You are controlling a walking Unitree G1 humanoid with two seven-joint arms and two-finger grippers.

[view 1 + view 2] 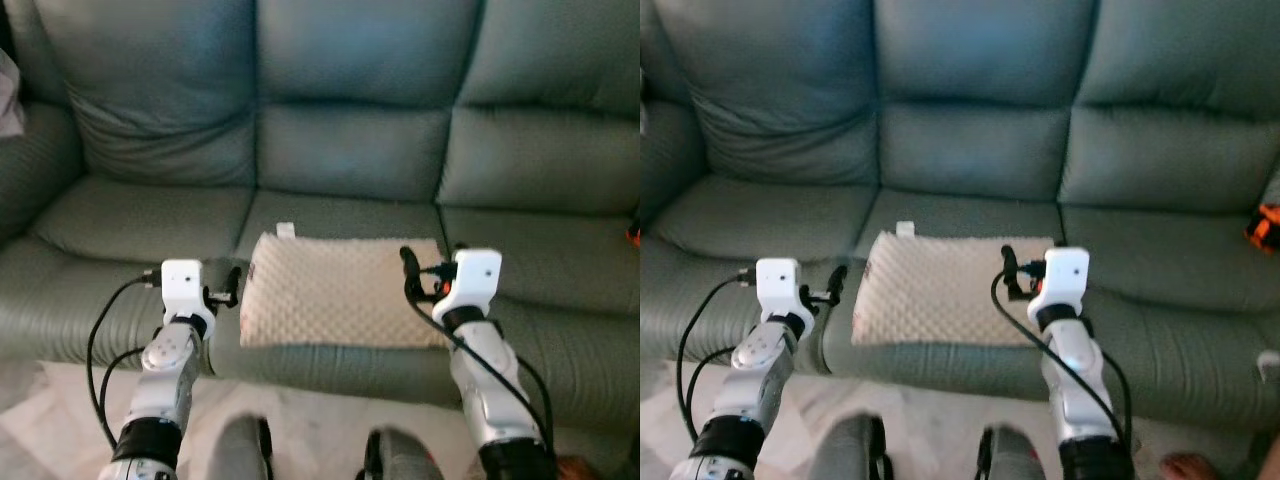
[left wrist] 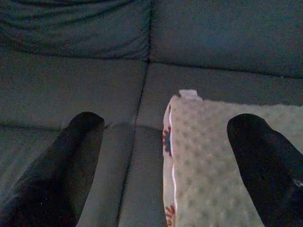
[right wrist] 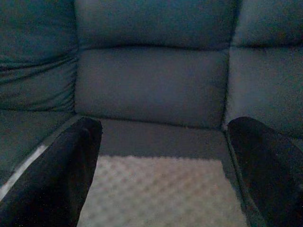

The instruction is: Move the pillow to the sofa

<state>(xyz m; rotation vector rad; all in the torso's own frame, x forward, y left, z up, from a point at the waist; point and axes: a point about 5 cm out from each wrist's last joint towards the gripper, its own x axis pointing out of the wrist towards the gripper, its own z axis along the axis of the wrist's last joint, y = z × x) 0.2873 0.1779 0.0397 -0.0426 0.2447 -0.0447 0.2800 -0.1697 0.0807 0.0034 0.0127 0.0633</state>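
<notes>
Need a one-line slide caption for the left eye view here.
Cream dimpled pillow lies flat on the green sofa's middle seat, left gripper and right gripper open at its two ends.

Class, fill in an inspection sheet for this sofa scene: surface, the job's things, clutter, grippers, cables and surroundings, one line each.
Surface: grey-green sofa, three seat cushions, leather-like, creased.
Job's things: cream dimpled pillow lying flat on the middle seat cushion, near its front edge; small white tag at its back left corner.
Clutter: orange object at the sofa's right end; too small to identify.
Grippers: left gripper open beside the pillow's left edge; right gripper open at the pillow's right edge; neither grips it.
Cables: black cables loop along both forearms.
Surroundings: pale floor before the sofa.
</notes>
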